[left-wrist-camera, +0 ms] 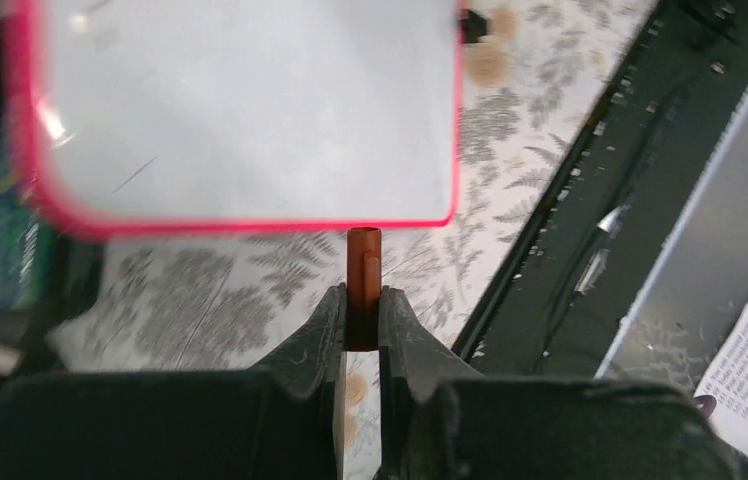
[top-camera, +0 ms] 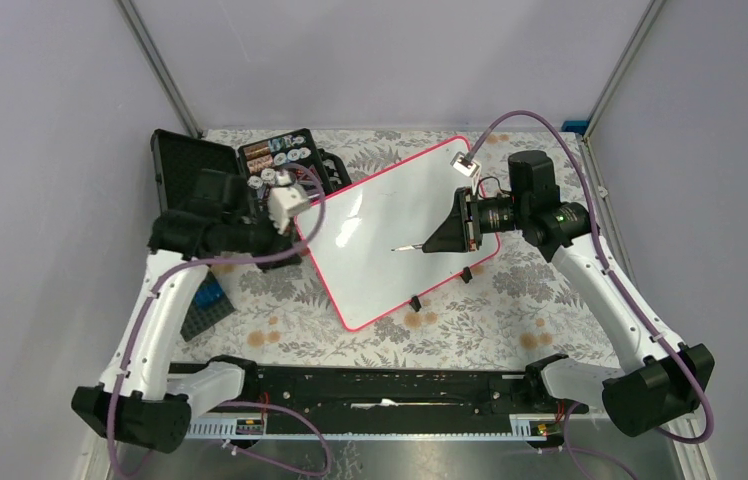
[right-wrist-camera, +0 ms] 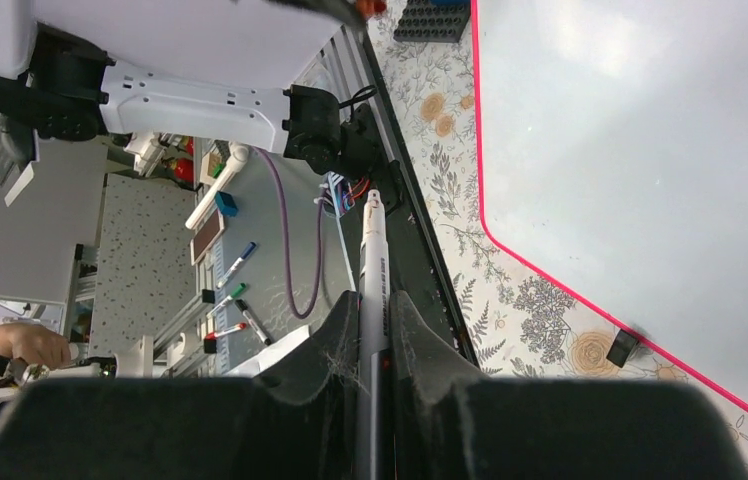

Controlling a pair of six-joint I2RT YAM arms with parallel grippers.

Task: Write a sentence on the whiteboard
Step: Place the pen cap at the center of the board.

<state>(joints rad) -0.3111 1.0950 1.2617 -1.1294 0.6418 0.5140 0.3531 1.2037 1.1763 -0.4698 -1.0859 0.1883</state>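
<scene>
One whiteboard (top-camera: 380, 230) lies skewed mid-table on the floral cloth (top-camera: 510, 300). Two black clips (top-camera: 415, 302) sit on its near long edge. Right gripper (top-camera: 428, 245) is clenched on one white marker (top-camera: 408, 246), tip over the board. Left gripper (left-wrist-camera: 363, 305), off the board's edge, pinches one brown cap (left-wrist-camera: 363, 260).

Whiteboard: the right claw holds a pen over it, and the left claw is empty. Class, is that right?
Not quite. The left claw is not empty: the left wrist view shows it shut on a brown cap. The rest stands: the right claw holds a pen over the whiteboard.
</scene>
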